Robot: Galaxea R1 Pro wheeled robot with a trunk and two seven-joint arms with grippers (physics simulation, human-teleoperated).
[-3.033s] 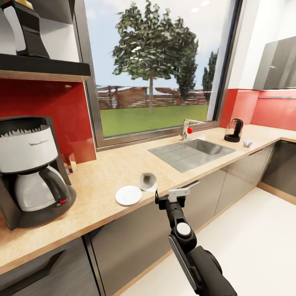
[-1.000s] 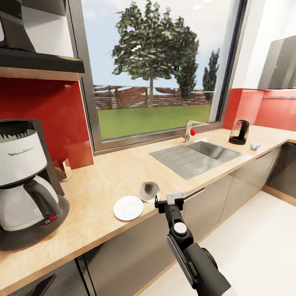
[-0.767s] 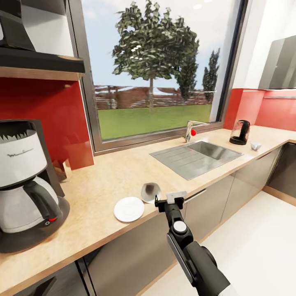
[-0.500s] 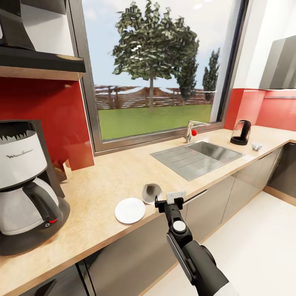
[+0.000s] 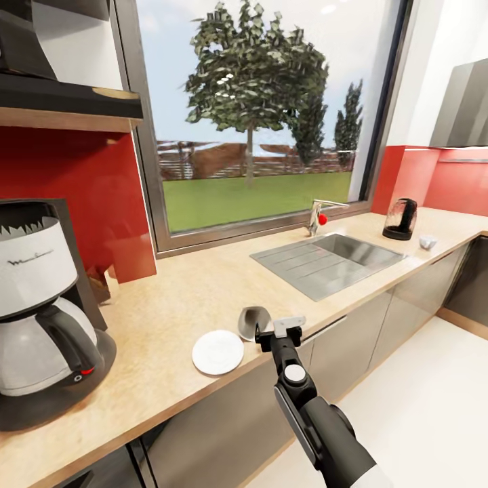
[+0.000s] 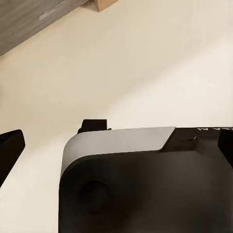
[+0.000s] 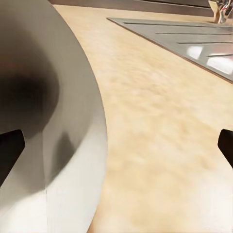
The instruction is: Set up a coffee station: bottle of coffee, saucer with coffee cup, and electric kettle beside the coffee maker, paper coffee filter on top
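Over the last few seconds I've crept the right gripper [image 5: 266,330] up to the paper coffee filter [image 5: 252,322], which is tipped on its side on the kitchen countertop [image 5: 176,298] beside the saucer [image 5: 217,352]. Jaws wide, empty, grab's not made yet.

A light wood grain is shown on the surface [image 5: 176,298], with grey-brown fronts below and a glossy red backsplash [image 5: 68,196] behind. The coffee maker [image 5: 41,318] is seen in black with a white housing and a red switch. The saucer [image 5: 217,352] and paper filter are rendered white, the filter shaded grey inside.
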